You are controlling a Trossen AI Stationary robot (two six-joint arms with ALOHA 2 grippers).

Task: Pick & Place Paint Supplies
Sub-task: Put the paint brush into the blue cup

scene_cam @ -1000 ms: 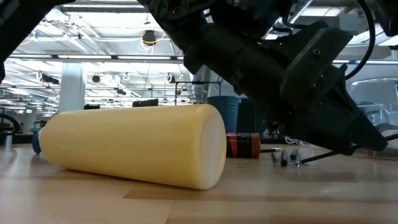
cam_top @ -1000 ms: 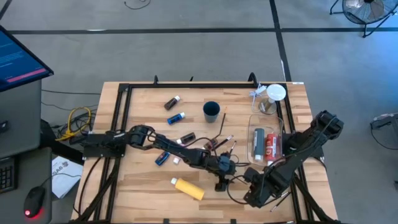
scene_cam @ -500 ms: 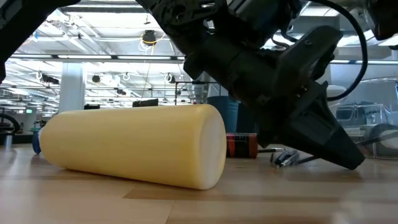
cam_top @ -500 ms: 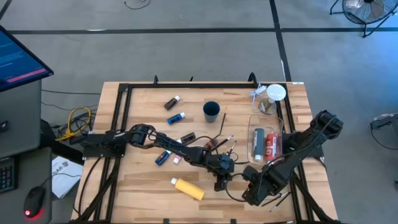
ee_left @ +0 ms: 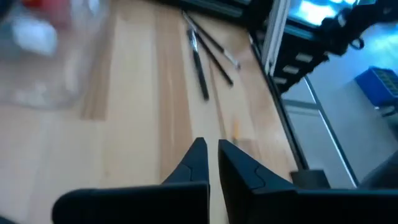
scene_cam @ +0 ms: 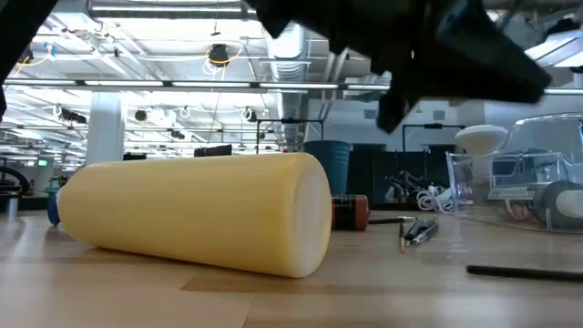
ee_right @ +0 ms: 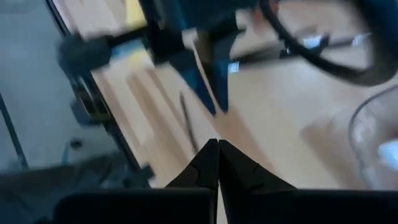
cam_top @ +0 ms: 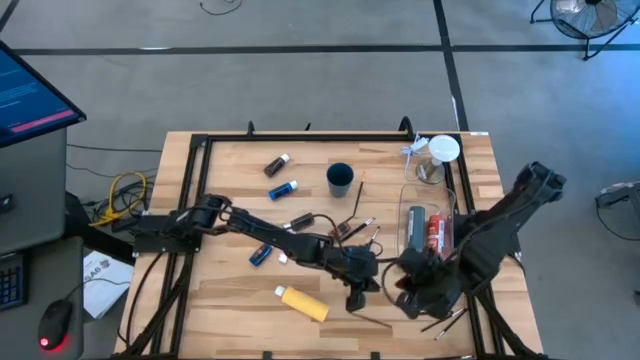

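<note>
- We see a clear rectangular plastic bin (cam_top: 428, 232) right of centre, holding a red tube (cam_top: 435, 236) and a grey one (cam_top: 415, 233).
- Both the left gripper (cam_top: 352, 298) and right gripper (cam_top: 404, 285) are pinched closed, empty.

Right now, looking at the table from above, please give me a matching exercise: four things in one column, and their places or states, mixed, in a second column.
Things:
1. yellow bottle
2. dark cup
3. clear bin
4. left gripper

Places or states:
A. stands upright near the table's far middle
B. shut, holding nothing, near the table's front middle
C. lies on its side near the front edge
D. on the table's right side, with red supplies inside

Pairs: 1-C, 2-A, 3-D, 4-B
</note>
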